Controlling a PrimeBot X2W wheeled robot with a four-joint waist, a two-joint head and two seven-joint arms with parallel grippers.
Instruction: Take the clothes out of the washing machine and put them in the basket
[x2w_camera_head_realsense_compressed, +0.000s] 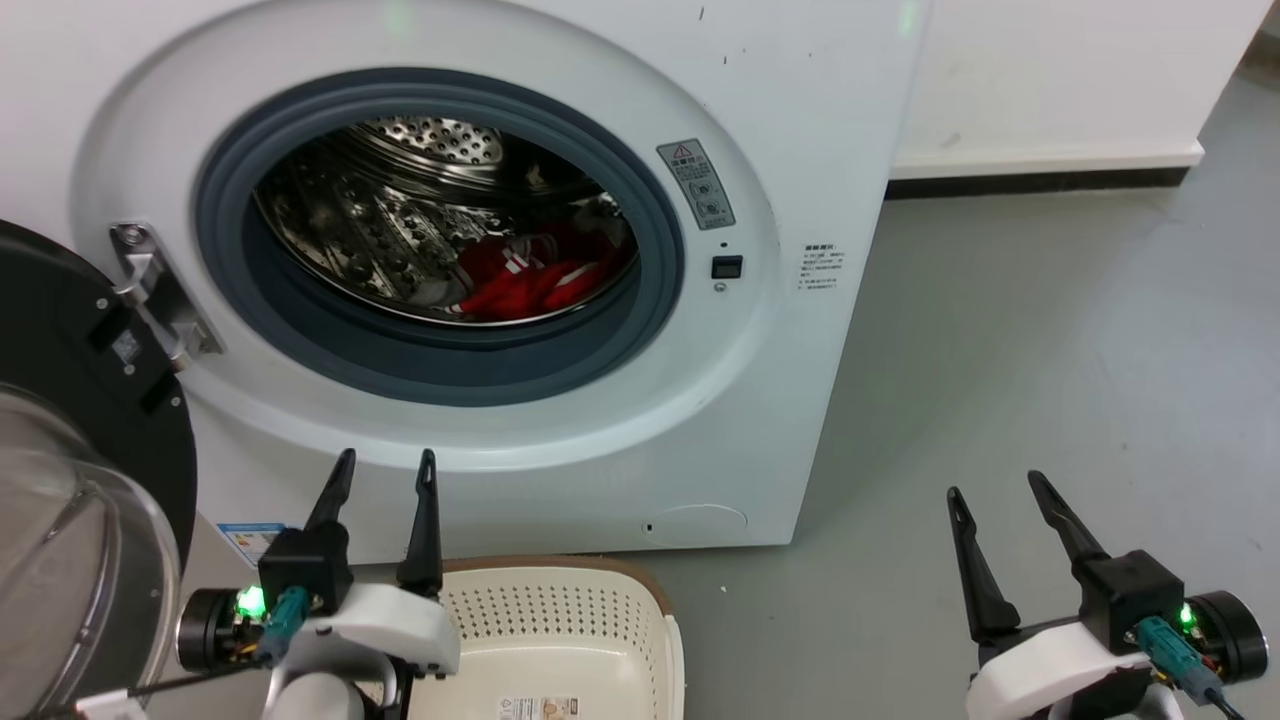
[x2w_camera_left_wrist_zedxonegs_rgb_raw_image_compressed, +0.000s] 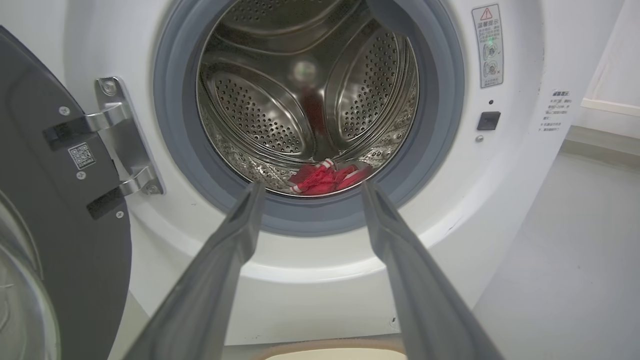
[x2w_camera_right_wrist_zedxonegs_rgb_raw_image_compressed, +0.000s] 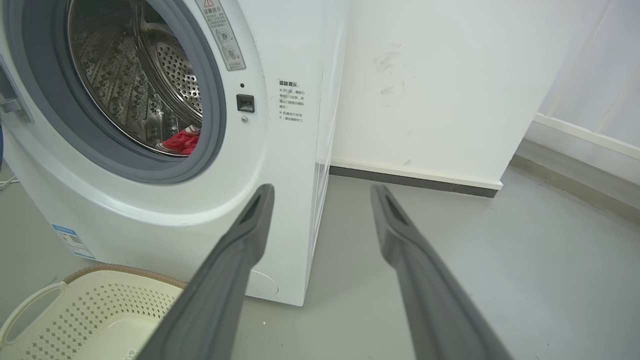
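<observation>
Outside the washing machine (x2w_camera_head_realsense_compressed: 800, 150), left tool (x2w_camera_head_realsense_compressed: 386, 458) and right tool (x2w_camera_head_realsense_compressed: 995, 485) are hanging wide and empty, probably risking clipping its gasket (x2w_camera_head_realsense_compressed: 440, 372) reaching the clothes (x2w_camera_head_realsense_compressed: 530, 278) deep inside.

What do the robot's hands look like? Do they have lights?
The left end effector and right end effector each have two long, dark, pointed fingers on a black block. Behind come a rounded white shell, a glowing green light and a teal cable plug.

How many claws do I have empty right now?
2. The left claw is open in front of the washing machine, above the basket; the right claw is open over the floor to the machine's right.
</observation>
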